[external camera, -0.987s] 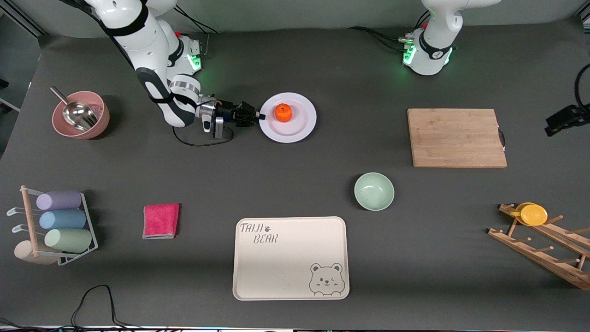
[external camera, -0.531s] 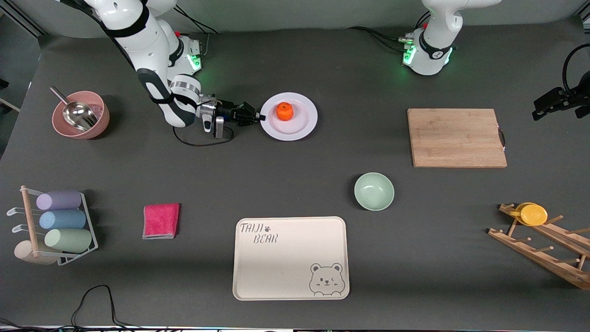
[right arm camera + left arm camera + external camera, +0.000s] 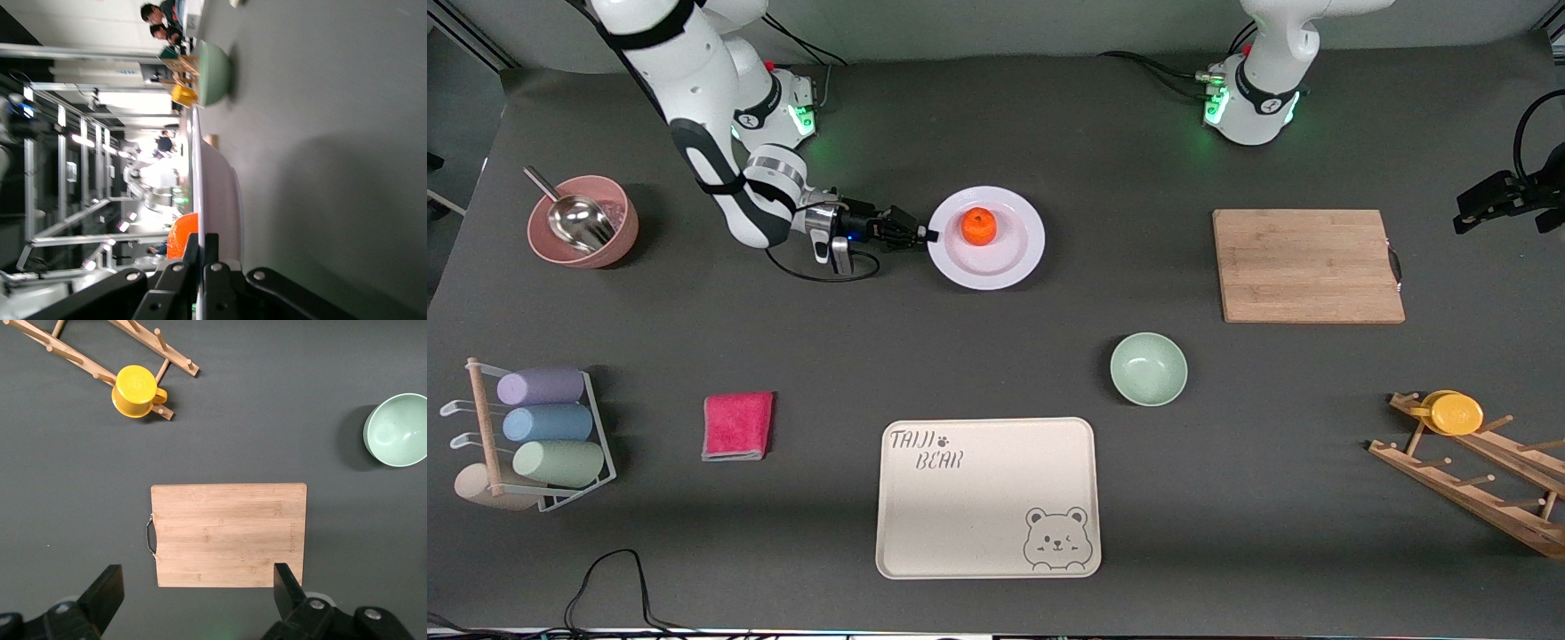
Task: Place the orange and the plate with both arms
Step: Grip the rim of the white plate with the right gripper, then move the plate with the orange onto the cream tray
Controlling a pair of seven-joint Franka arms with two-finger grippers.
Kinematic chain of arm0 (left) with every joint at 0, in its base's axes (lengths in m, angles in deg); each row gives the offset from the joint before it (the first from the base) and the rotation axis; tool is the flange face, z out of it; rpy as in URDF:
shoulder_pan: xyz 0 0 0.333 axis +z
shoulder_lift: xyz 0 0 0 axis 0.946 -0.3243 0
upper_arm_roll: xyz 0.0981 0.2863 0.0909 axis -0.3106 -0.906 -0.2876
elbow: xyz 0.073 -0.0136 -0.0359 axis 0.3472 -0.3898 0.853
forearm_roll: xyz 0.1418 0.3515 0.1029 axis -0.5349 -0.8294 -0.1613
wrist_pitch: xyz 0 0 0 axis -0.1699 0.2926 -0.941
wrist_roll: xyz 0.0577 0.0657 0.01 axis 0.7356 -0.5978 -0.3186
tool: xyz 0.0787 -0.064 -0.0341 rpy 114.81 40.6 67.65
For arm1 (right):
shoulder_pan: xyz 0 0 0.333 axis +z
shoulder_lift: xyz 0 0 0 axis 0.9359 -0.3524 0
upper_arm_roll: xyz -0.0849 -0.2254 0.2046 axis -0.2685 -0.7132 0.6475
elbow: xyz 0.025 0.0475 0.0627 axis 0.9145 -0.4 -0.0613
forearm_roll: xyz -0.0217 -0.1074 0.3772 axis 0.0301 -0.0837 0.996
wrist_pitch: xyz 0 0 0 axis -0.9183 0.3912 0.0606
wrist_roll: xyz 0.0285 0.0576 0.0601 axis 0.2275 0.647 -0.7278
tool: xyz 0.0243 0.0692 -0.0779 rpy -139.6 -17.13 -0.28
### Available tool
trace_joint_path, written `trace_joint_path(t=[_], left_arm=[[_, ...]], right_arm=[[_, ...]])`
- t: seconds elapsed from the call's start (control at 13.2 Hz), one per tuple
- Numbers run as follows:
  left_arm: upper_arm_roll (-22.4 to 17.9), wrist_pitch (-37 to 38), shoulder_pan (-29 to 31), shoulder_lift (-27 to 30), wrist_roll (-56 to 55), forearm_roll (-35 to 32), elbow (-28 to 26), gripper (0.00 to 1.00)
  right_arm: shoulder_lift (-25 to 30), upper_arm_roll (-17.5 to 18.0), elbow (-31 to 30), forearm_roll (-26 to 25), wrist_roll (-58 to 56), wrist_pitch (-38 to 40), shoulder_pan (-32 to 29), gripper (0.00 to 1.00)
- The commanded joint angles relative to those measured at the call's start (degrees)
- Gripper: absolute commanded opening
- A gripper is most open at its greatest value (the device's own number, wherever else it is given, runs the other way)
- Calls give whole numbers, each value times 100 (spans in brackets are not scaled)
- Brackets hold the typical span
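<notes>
The lavender-white plate (image 3: 1005,259) carries the orange (image 3: 979,226) at its centre, between the arms' bases and the bear tray. My right gripper (image 3: 929,236) is shut on the plate's rim at the end toward the right arm. The right wrist view shows the plate (image 3: 217,180) edge-on, clear of the table with its shadow beneath, the orange (image 3: 181,233) on it, and the right gripper (image 3: 202,248) clamped on the rim. My left gripper (image 3: 1498,200) hangs open and empty over the left arm's end of the table, and in the left wrist view (image 3: 198,587) it is over the cutting board's edge.
A wooden cutting board (image 3: 1307,265) lies toward the left arm's end. Nearer the camera sit a mint bowl (image 3: 1148,368), a cream bear tray (image 3: 987,498) and a red cloth (image 3: 737,425). A pink bowl with a scoop (image 3: 583,222), a cup rack (image 3: 534,436) and a wooden rack with a yellow cup (image 3: 1454,413) stand at the table's ends.
My right gripper has carried the plate and orange slightly nearer the front camera. The left gripper moved a little at first, then held still.
</notes>
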Motion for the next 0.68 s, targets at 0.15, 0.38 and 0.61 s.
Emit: trace_joint_path(t=[0.15, 0.38, 0.61], left_arm=[[-4, 360, -62, 18, 115, 37, -2, 100], [14, 703, -79, 132, 193, 28, 94, 100], [233, 1038, -70, 299, 203, 10, 130, 100]], right_arm=[[1602, 33, -213, -640, 1953, -97, -205, 0], [1772, 7, 32, -1292, 2431, -316, -495, 0], [1728, -46, 550, -1837, 2904, -501, -663, 0]])
